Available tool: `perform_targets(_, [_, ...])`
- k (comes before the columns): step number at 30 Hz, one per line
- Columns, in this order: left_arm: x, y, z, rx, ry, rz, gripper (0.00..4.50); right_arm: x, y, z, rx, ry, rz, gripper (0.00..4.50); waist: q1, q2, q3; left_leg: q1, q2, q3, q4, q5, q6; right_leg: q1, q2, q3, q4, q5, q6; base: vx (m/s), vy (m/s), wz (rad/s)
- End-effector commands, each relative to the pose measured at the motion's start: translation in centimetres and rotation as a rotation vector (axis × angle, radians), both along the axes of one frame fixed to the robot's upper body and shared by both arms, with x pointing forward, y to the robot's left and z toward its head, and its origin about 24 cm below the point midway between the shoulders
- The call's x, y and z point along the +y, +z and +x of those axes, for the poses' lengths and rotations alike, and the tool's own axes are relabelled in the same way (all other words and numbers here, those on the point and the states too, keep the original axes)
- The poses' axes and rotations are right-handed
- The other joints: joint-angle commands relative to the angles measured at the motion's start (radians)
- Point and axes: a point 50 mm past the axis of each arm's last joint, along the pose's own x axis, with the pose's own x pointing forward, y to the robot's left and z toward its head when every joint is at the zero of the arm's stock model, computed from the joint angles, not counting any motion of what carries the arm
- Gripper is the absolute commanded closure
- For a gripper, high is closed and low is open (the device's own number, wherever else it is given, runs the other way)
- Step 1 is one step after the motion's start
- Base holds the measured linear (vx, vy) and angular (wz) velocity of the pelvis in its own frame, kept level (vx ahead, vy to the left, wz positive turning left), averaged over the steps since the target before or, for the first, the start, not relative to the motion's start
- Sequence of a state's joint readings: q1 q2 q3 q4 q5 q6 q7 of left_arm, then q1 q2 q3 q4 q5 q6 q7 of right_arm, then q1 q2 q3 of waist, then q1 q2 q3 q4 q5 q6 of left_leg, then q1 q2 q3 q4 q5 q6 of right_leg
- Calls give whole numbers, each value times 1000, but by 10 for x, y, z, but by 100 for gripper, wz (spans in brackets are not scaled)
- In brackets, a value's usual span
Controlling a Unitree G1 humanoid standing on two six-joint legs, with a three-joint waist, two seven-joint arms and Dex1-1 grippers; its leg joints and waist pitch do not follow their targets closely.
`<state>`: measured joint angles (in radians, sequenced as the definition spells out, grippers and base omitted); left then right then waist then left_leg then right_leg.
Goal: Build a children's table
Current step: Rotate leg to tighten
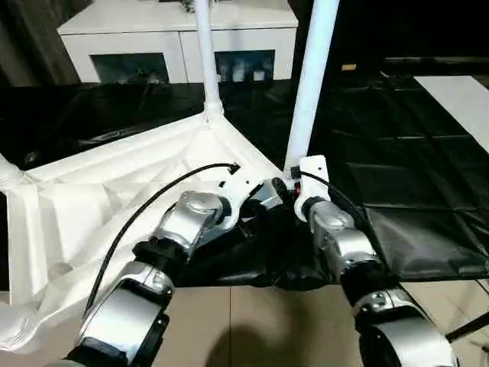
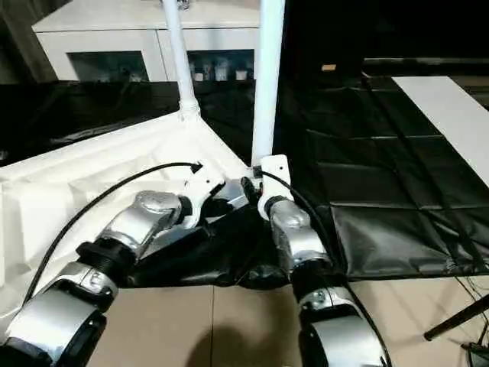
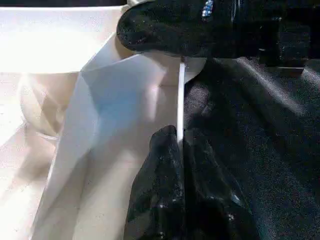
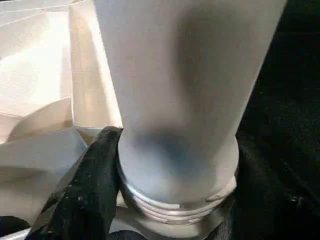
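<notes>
Two arms: both silver forearms rise from the bottom edge of the head view and meet at frame centre, at the near corner of the tabletop.
Left gripper (image 3: pixel 181 150): black fingers pinched shut on the thin white rim of the top. Likely steadies the top so it won't turn or slide.
Right gripper (image 4: pixel 170 195): black fingers spread wide around the base of a leg, one either side of its threaded collar. Looks like a turning grip to screw it home; can't tell how firm the contact is.
Near leg (image 1: pixel 312 76): long tapered white plastic tube leg, upright, centre-right of frame, running off the top edge. Threads show just above the socket, so judged not fully seated.
Tabletop (image 1: pixel 114 191): white plastic rectangular top, lying upside down with ribbed underside up, left half of frame. Upside down so the corner sockets face up for the legs.
Far leg (image 1: pixel 206 57): second white tube leg, upright in the far corner socket, upper centre.
Third leg (image 1: pixel 8 174): rounded white stub at left edge, probably another fitted leg; cut off.
Surface: large work table under creased black sheeting (image 1: pixel 405 168), right and upper frame; the sheet bunches at the near edge below the grippers.
Floor: beige tiles (image 1: pixel 252 321) along the bottom.
Room: white cabinet with glass doors (image 1: pixel 164 46), upper left, behind the table.
</notes>
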<state>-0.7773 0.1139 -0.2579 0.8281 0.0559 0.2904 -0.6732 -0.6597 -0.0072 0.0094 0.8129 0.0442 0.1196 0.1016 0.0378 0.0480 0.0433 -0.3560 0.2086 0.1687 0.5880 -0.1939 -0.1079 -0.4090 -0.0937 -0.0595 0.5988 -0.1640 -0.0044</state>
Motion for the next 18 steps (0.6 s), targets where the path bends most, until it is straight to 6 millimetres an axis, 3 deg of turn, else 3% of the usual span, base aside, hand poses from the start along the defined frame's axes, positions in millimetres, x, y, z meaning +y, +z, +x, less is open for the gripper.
perform_targets(1, [13, -5, 4, -16, 122, 9, 450, 14, -17, -11, 74, 80, 32, 119, 1, -9, -63, -4, -2, 9, -68, -199, 64, 57, -33, 26, -74, -226, -221, 0, 0, 0])
perform_targets(6, [14, -3, 2, -21, 60, 1, 450, 1, -7, -5, 11, 62, 45, 78, -3, -8, -64, -11, -2, 6, -68, -180, 70, 64, -34, 24, -69, -202, -222, 0, 0, 0])
perform_targets(8, [17, -2, 1, -26, 17, 4, 450, -6, -3, -3, -24, 85, 7, 65, -4, -8, -66, -8, -1, 7, -66, -174, 73, 61, -33, 24, -69, -189, -232, 0, 0, 0])
perform_targets(10, [21, -2, -4, -15, -48, 11, 450, -14, 1, -4, -52, 159, -43, 65, -3, -6, -67, -8, 1, 6, -66, -169, 76, 65, -33, 23, -66, -171, -240, 0, 0, 0])
perform_targets(16, [35, 2, -20, 23, -279, -1, 450, -32, 8, -19, -68, 469, -64, 65, 2, -4, -71, -10, 5, 8, -58, -120, 133, 68, -31, 24, -51, -42, -287, 0, 0, 0])
perform_targets(18, [38, 4, -24, 26, -339, -7, 450, -35, 10, -24, -68, 538, -61, 65, 0, -1, -69, -9, 7, 9, -59, -129, 135, 63, -30, 23, -52, -43, -295, 0, 0, 0])
